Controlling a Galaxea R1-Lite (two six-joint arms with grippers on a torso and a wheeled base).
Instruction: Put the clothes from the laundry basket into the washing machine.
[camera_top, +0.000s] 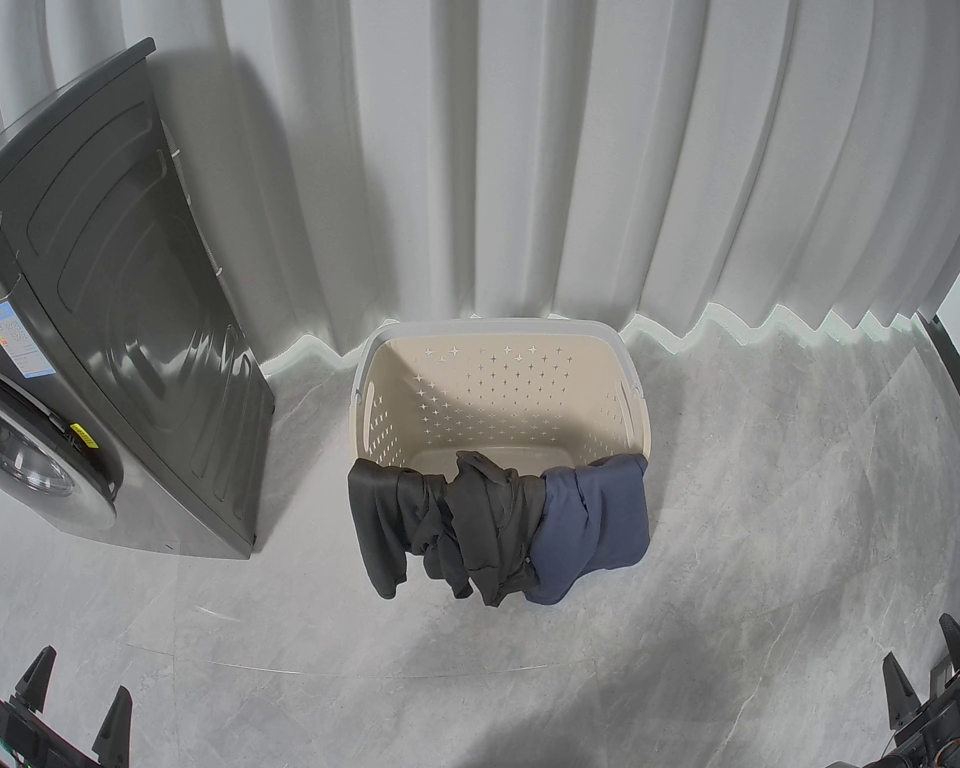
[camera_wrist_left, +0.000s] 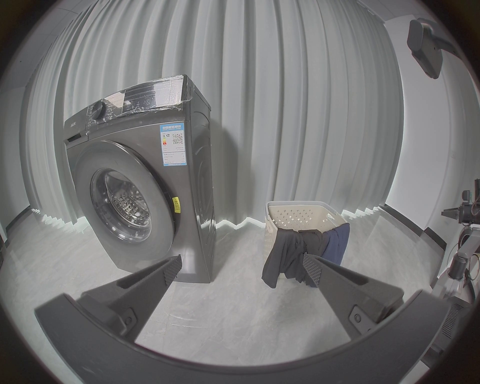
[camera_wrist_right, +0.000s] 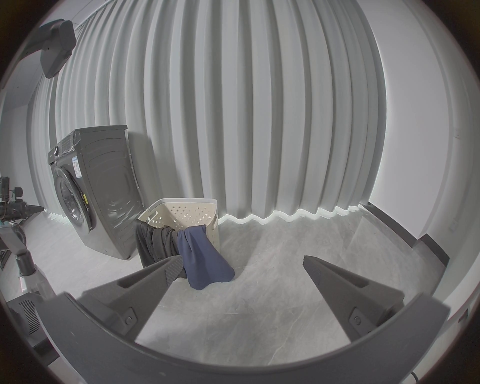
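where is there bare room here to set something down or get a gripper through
Bare floor: to the robot's right of the laundry basket, out to the curtain; a narrower strip between basket and washing machine; a wide patch in front of both. Crowded: the basket's near rim, draped with dark clothes and a blue garment.

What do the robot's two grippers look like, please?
Both look alike: the left gripper and right gripper are dark grey, each with two wedge-shaped fingers that taper to tips with dotted pads, set on a curved dark bar.
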